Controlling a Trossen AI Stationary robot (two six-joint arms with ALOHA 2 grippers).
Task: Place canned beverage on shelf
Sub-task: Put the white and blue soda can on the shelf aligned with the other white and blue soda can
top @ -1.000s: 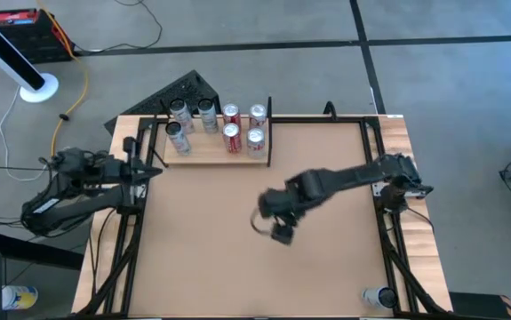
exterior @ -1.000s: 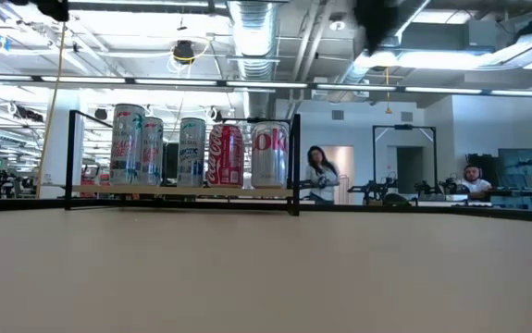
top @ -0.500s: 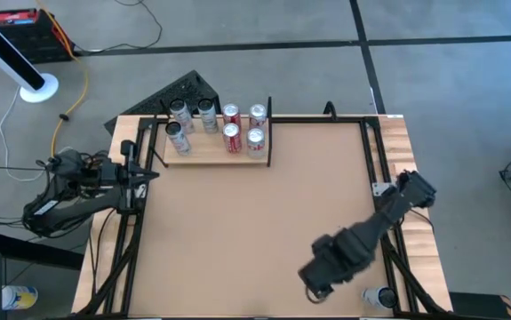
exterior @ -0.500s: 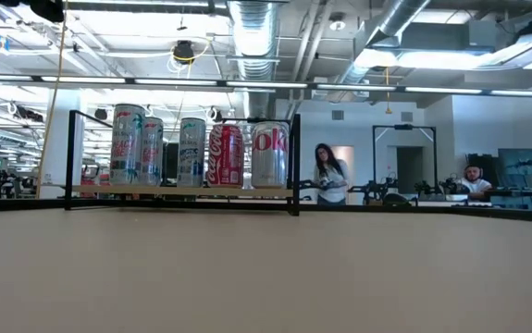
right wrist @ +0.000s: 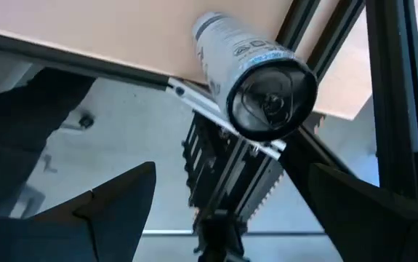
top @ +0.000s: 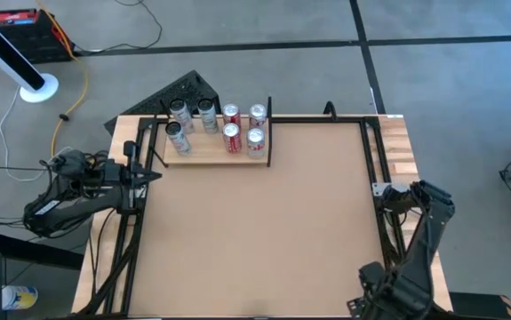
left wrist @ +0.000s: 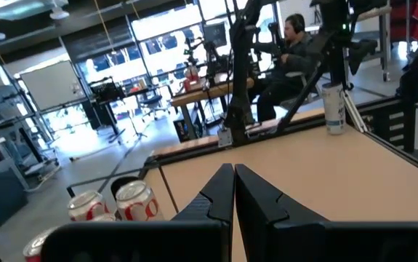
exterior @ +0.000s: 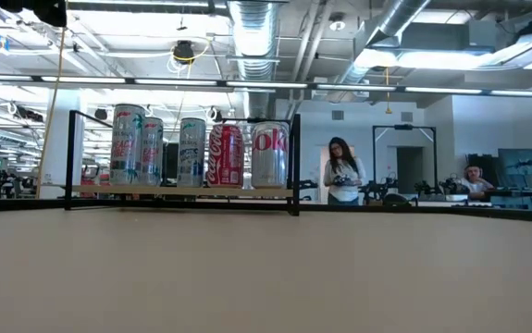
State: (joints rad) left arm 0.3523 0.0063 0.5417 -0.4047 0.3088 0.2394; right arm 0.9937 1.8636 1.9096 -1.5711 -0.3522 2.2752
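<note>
The shelf point(top: 215, 151) is set at the far left part of the surface point(top: 255, 231), with its thin black end piece upright on the side toward the middle. Seven cans are stood on it in two rows: three silver cans point(top: 182, 124) toward the left and four red or silver-and-red cans point(top: 243, 126) toward the end piece. In the low view the cans point(exterior: 196, 153) are seen upright in a line on the shelf point(exterior: 178, 191).

The left gripper point(top: 141, 172) is held at the left edge of the surface, near the shelf; its jaws are pressed together, as the left wrist view shows point(left wrist: 233, 191).

The right gripper point(top: 368, 300) is held well above the near right corner of the surface. In the right wrist view its jaws are spread wide apart point(right wrist: 223, 200), and a silver can point(right wrist: 248, 76) is seen beyond them, top toward the camera, at the surface's edge, untouched by either finger.

People are visible in the room behind, in the low view.
</note>
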